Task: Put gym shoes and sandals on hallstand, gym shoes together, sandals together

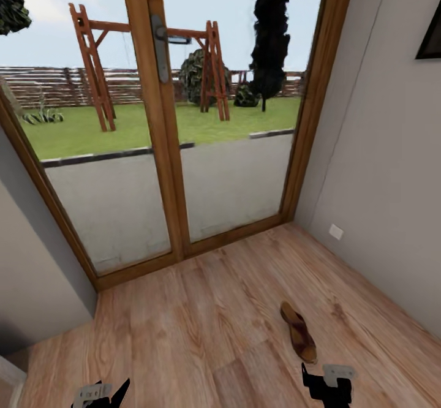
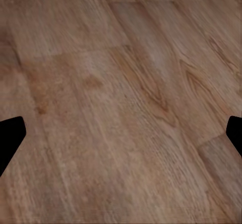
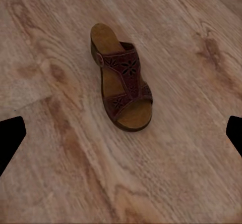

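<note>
Ahead, one brown sandal (image 1: 298, 331) lies on the corridor floor (image 1: 196, 328) at twelve o'clock from the right gripper (image 1: 327, 386), both claws spread apart, empty.

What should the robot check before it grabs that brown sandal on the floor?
1. Sandal in sight: ok. The sandal lies alone on the floor, just ahead of the right gripper.
2. Sandal right way up: ok. In the right wrist view its straps face up.
3. Right gripper open and empty: ok. Its fingers stand wide apart with nothing between them.
4. Left gripper free: ok. The left gripper is open over bare floor.
5. Gripper centred over the sandal: not ok. The sandal sits ahead of the fingers, not between them.
6. Rack ready: cannot tell.
</note>
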Motion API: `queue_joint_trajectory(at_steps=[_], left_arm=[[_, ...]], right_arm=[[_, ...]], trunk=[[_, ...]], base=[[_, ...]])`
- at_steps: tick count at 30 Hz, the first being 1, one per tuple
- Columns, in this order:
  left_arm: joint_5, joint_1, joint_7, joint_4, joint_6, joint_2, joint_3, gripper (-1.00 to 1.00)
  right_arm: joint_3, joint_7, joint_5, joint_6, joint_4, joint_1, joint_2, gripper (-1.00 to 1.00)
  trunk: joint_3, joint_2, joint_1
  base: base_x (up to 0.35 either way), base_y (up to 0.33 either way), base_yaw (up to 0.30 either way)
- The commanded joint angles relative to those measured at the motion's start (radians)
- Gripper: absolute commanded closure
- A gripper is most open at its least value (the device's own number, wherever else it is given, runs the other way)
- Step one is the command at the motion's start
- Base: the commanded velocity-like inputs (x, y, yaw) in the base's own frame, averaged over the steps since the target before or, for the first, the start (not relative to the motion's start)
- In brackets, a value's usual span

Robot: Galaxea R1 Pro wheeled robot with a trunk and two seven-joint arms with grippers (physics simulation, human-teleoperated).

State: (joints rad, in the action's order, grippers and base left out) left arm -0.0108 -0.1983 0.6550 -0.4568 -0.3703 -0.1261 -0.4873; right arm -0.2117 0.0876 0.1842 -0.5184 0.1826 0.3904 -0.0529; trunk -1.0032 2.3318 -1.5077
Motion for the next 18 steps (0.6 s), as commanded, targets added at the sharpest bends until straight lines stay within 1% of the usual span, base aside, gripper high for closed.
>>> queue_joint_trajectory(at_steps=[1,4,7,18], left_arm=[[-0.001,-0.001,0.008,0.002,-0.001,0.0,-0.005,-1.0],[-0.001,-0.001,0.008,0.001,-0.001,0.0,-0.005,-1.0],[-0.001,-0.001,0.008,0.001,-0.001,0.0,-0.005,-1.0],[0.0,-0.001,0.008,0.001,-0.002,0.0,-0.005,-1.0]], right_arm=[[-0.005,0.005,0.011,-0.003,-0.001,0.001,0.0,-1.0],[-0.005,0.006,0.011,-0.003,-0.001,0.001,0.001,-1.0],[-0.005,0.006,0.011,-0.003,-0.001,0.001,0.001,-1.0],[-0.005,0.007,0.011,-0.003,-0.002,0.001,0.001,-1.0]], trunk=[[-0.001,0.0,0.0],[0.0,0.0,0.0],[0.002,0.0,0.0],[0.011,0.0,0.0]], base=[[0.281,0.228,-0.008],[0.281,0.228,-0.055],[0.281,0.228,-0.141],[0.278,0.236,-0.229]])
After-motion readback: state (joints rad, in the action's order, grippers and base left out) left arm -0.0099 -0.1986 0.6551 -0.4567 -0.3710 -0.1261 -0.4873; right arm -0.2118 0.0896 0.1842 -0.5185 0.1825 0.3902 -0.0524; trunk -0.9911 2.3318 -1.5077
